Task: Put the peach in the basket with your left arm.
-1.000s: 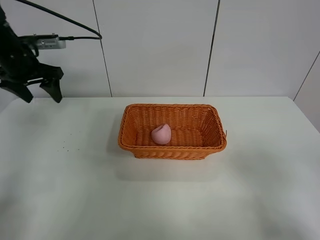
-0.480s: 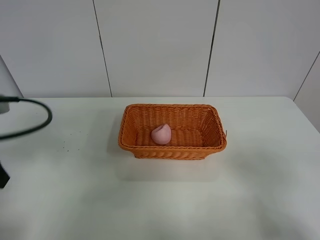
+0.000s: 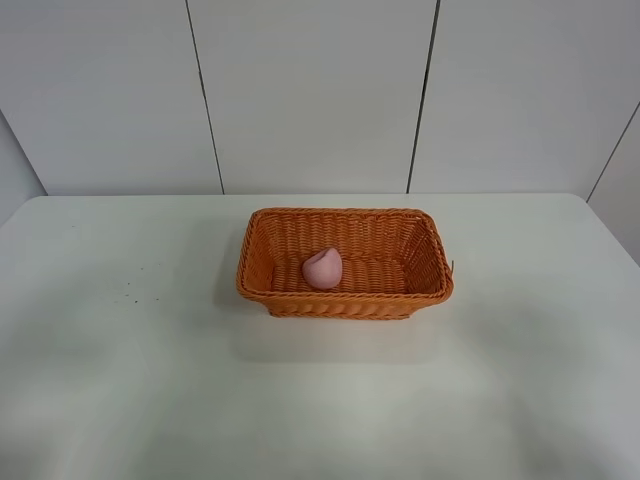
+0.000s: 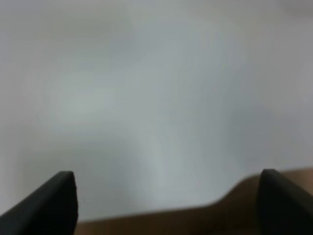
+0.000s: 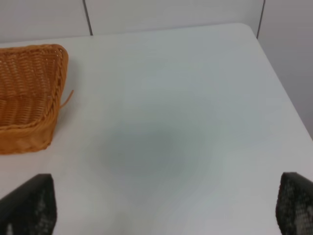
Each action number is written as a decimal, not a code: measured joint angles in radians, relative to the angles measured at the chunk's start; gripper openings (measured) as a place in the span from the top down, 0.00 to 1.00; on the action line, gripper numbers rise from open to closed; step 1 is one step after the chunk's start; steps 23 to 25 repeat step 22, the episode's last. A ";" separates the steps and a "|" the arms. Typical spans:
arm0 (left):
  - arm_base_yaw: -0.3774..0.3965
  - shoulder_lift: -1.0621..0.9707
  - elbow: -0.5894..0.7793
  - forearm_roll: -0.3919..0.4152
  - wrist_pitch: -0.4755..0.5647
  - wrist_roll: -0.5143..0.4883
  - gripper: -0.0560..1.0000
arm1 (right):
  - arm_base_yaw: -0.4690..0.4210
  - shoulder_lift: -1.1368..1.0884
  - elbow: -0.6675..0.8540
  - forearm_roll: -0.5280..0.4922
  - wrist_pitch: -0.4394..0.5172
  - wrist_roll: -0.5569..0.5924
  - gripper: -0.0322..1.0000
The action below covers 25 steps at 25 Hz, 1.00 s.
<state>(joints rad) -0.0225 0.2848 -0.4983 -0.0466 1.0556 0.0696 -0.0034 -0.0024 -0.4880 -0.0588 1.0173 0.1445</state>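
Standing wide apart with nothing between them, the left gripper (image 4: 166,203) jaws show you the release is done; the right gripper (image 5: 166,208) is spread and empty too. The peach (image 3: 323,268) rests inside the basket (image 3: 345,302), left of its middle. Park your left arm clear of the white table (image 3: 150,380), and leave the basket unbumped.
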 joint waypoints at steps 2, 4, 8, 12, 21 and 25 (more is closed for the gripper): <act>0.000 -0.074 0.001 0.000 0.000 0.000 0.14 | 0.000 0.000 0.000 0.000 0.000 0.000 0.30; 0.000 -0.141 0.003 0.000 0.000 0.000 0.14 | 0.000 0.000 0.000 0.000 0.000 0.000 0.30; 0.000 -0.258 0.004 0.000 0.001 0.000 0.14 | 0.000 0.000 0.000 0.000 0.000 0.000 0.30; 0.000 -0.290 0.005 0.000 0.001 0.000 0.14 | 0.000 0.000 0.000 0.000 0.000 0.000 0.30; 0.000 -0.292 0.005 0.000 0.001 0.000 0.14 | 0.000 0.000 0.000 0.000 0.000 0.000 0.30; 0.000 -0.292 0.005 0.000 0.001 0.000 0.14 | 0.000 0.000 0.000 0.000 0.000 0.000 0.30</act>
